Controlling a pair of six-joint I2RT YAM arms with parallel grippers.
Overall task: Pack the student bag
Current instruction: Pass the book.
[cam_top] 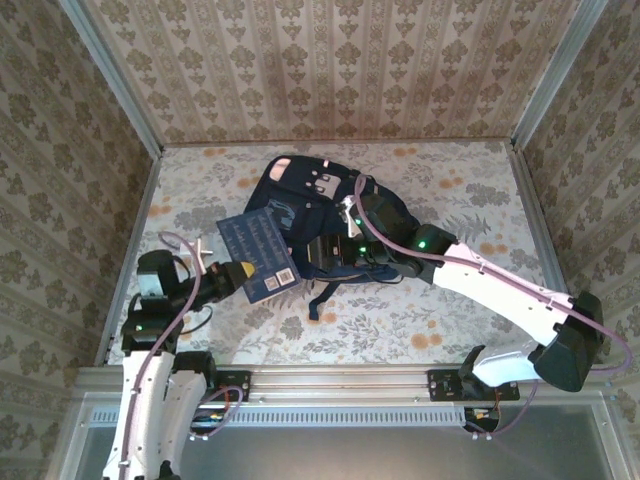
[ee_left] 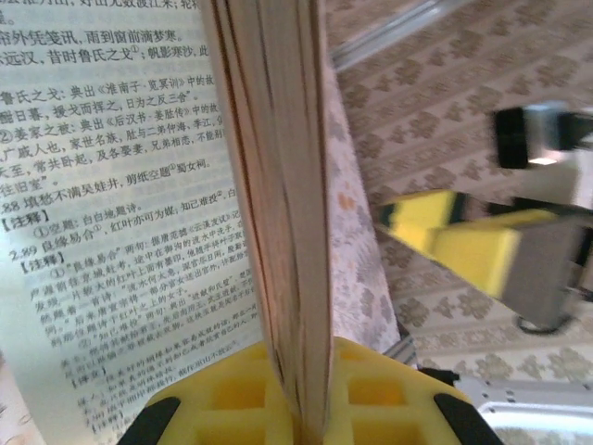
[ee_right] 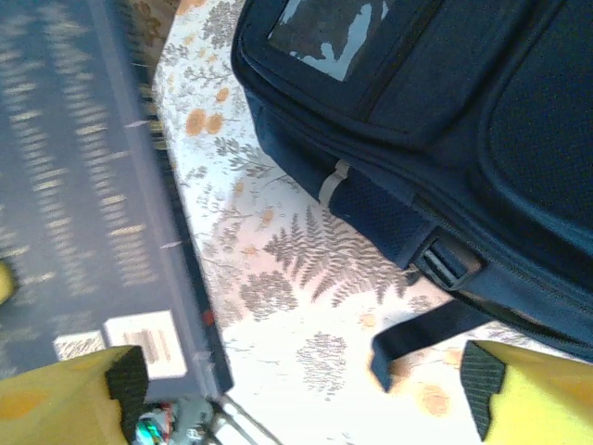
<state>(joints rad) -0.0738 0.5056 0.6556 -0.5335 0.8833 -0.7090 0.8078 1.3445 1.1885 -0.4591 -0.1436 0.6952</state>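
The student bag (cam_top: 322,205), a navy backpack with pale trim, lies on the floral table at the middle. My left gripper (cam_top: 240,272) is shut on a dark blue book (cam_top: 256,252), held tilted just left of the bag. In the left wrist view the book (ee_left: 278,176) stands edge-on between the yellow jaws of that gripper (ee_left: 310,413), with a printed page (ee_left: 111,204) fanned out to the left. My right gripper (cam_top: 328,254) hovers at the bag's near edge. In the right wrist view this gripper (ee_right: 306,385) is open over bare cloth, with the book (ee_right: 83,185) on its left and the bag (ee_right: 445,111) and a loose strap (ee_right: 426,338) on its right.
Patterned walls (cam_top: 80,150) close in the table on three sides. A metal rail (cam_top: 340,380) runs along the near edge by the arm bases. Bare tablecloth (cam_top: 480,200) lies to the right of the bag and in front of it.
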